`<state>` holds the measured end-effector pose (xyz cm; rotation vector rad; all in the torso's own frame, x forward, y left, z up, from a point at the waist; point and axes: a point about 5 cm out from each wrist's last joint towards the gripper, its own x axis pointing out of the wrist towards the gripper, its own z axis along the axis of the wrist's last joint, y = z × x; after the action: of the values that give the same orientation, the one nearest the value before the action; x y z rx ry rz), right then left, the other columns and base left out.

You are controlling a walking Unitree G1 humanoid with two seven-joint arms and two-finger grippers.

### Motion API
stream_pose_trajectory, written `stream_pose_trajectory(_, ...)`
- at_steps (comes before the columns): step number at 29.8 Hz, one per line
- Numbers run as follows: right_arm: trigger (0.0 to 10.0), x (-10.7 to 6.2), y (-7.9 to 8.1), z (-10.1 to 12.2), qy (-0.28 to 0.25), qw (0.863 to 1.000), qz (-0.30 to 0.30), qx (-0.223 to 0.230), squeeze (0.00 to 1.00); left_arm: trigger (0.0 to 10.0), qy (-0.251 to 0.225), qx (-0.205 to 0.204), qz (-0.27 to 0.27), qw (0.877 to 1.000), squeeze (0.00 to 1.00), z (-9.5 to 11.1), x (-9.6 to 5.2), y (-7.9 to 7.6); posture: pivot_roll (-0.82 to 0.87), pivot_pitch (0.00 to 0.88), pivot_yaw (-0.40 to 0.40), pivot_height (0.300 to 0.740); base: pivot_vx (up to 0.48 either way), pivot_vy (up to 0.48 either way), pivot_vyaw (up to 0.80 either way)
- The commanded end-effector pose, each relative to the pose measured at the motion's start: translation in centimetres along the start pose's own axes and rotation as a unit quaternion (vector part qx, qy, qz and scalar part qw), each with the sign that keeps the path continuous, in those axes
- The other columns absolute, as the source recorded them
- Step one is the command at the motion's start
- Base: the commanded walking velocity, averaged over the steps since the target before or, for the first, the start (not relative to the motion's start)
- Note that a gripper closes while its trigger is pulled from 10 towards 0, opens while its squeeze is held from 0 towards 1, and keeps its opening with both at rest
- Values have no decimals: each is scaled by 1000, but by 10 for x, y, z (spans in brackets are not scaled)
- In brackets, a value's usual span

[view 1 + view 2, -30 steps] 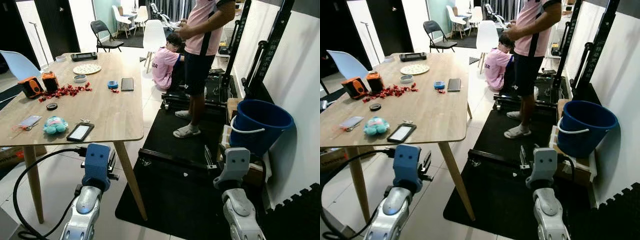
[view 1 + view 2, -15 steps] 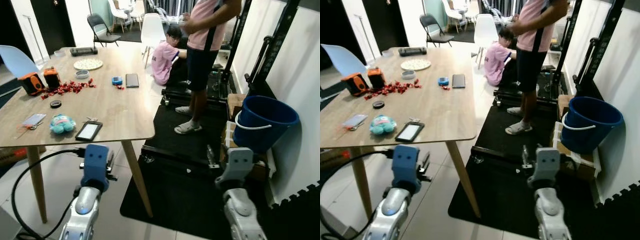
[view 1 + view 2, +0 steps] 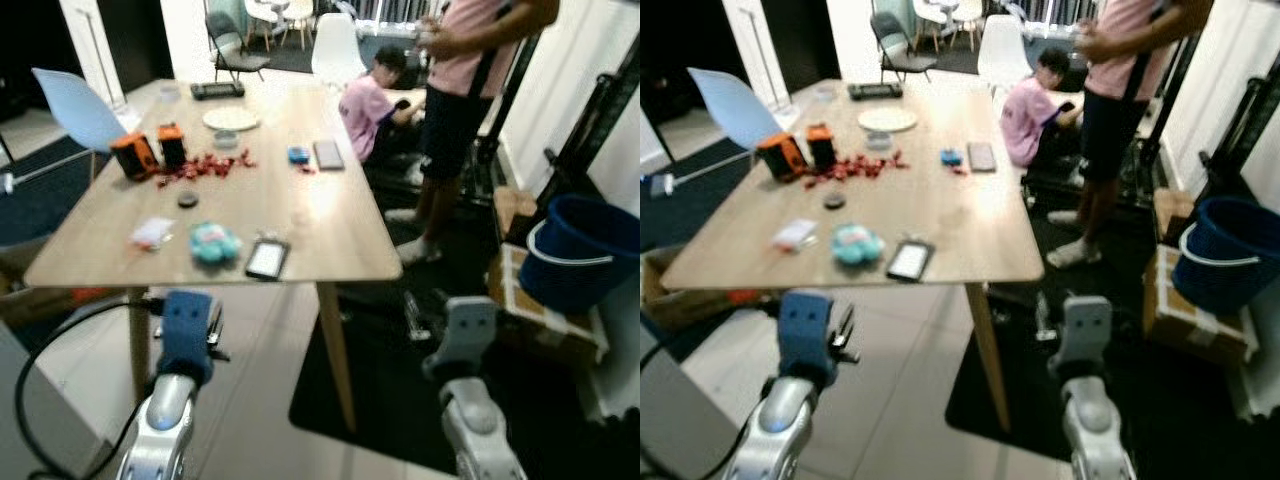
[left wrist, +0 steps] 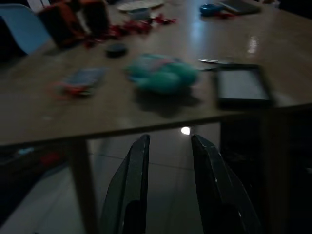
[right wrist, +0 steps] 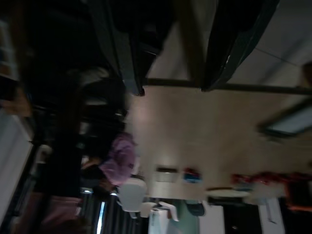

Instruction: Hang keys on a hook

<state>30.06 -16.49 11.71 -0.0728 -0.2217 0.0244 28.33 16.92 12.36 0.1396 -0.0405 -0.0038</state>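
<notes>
A small metal bunch that looks like keys [image 4: 217,62] lies on the wooden table [image 3: 320,220], just behind a black phone [image 3: 267,259] and beside a teal plush toy [image 3: 213,242]. The picture is blurred, so I cannot be sure they are keys. My left gripper [image 4: 170,139] hangs just in front of the table's near edge, open, with nothing between its fingers. My right gripper [image 5: 173,88] hangs on the right over the floor, open and holding nothing.
On the table are orange devices [image 3: 132,155], red bits, a card, another phone and a plate. One person [image 3: 470,90] stands past the table's far right and another [image 3: 375,100] sits on the floor. A blue bucket [image 3: 585,250] is at the right and a blue chair [image 3: 75,105] at the left.
The camera has swung left and now blurs; the table sits more in the middle of the view. Both arms still hang as before.
</notes>
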Motion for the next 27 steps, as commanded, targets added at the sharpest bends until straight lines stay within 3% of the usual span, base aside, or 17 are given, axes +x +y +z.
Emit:
stream_pose_trajectory(1, 10000, -3, -5, -4, 10, 1000, -6, -4, 0, 10000, 11, -2, -4, 1000, 0, -5, -2, -2, 116, 66, 5, 740, 0, 472, 0)
stream_pose_trajectory(11, 10000, -2, -4, -4, 10, 1000, -5, -4, 0, 10000, 12, -2, -3, 1000, 0, -5, -2, -2, 118, 66, 4, 740, 0, 448, 0)
stream_pose_trajectory(27, 10000, -1, -5, -3, 7, 1000, -4, -6, 0, 10000, 9, 3, -7, 1000, 0, -5, -2, -3, 114, 60, 1, 740, 0, 0, 0)
